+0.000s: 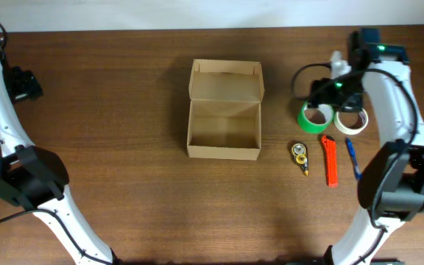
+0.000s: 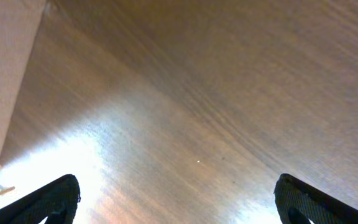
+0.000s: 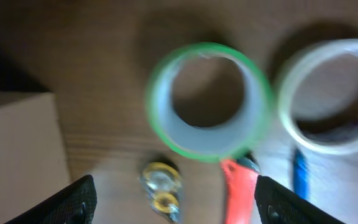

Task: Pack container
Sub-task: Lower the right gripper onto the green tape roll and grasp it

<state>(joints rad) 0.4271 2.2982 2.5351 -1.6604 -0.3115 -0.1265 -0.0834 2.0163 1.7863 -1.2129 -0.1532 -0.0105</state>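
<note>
The brown cardboard container (image 1: pixel 224 118) stands open in the middle of the table, its flap lid folded back at the far side; its corner shows in the right wrist view (image 3: pixel 17 149). A green tape roll (image 1: pixel 315 118) and a white tape roll (image 1: pixel 350 120) lie to its right. In the right wrist view the green roll (image 3: pixel 209 102) and white roll (image 3: pixel 331 102) appear blurred. My right gripper (image 3: pixel 174 202) is open above the green roll, holding nothing. My left gripper (image 2: pixel 178 202) is open over bare table at the far left.
A yellow correction-tape dispenser (image 1: pixel 299 156), an orange cutter (image 1: pixel 330 160) and a blue pen (image 1: pixel 352 157) lie in a row in front of the tape rolls. A white part of my right arm shows behind the rolls. The wall edge shows in the left wrist view (image 2: pixel 5 68).
</note>
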